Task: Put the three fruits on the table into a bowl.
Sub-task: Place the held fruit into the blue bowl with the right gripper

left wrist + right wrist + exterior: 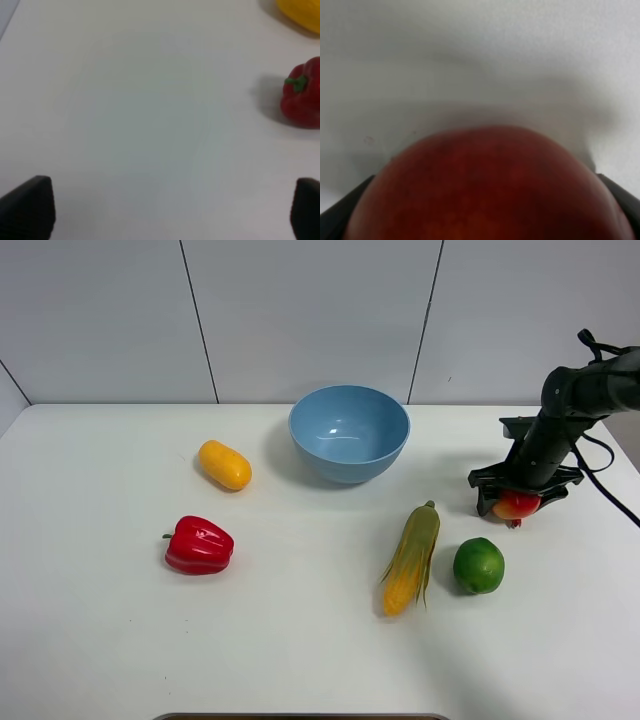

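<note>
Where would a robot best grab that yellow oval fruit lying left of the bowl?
Probably from straight above, across the narrow middle of the mango-like fruit. It lies on its side with its long axis slanted, so a grip should close on its two long flanks; the rounded ends would likely slip.

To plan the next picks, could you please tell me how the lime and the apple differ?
The lime is green, the apple red and yellow. The lime lies free on the table; the apple is gripped by the right gripper. Both are round, outside the bowl.
</note>
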